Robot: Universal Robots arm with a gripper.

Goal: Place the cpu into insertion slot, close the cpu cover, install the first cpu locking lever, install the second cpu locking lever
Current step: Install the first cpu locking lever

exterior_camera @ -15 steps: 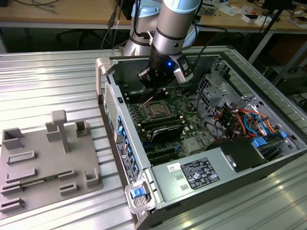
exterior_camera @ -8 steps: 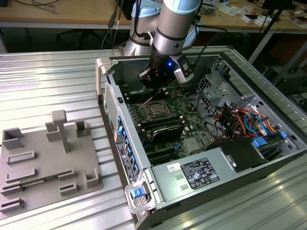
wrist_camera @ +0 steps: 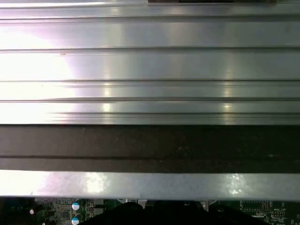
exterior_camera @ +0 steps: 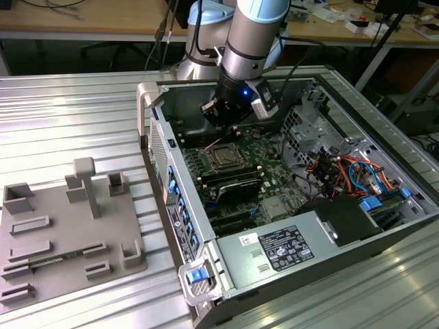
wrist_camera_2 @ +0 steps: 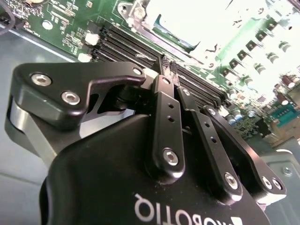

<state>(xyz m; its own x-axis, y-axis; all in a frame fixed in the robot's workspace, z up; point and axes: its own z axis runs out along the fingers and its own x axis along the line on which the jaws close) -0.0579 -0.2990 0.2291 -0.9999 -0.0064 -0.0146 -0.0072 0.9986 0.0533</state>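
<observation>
In the exterior view, my gripper [exterior_camera: 223, 122] hangs inside the open computer case, just above the far edge of the insertion slot [exterior_camera: 223, 159]. The cpu [exterior_camera: 223, 158] shows there as a grey square lying flat, with the silver cpu cover [exterior_camera: 212, 152] framing it. I cannot tell how the locking levers stand. The second wrist view looks along the black fingers [wrist_camera_2: 164, 108], which are pressed together with nothing between them. Their tips hover over the memory slots [wrist_camera_2: 140, 47], near the washed-out bright insertion slot [wrist_camera_2: 187, 23].
The case wall [exterior_camera: 175, 178] stands on the exterior view's left of the motherboard. Black memory slots [exterior_camera: 233, 181] and a grey power supply [exterior_camera: 288, 247] lie nearer the camera. Orange and blue cables [exterior_camera: 343, 171] crowd the right. A grey fixture plate [exterior_camera: 68, 233] rests on the ribbed table [wrist_camera: 150, 65].
</observation>
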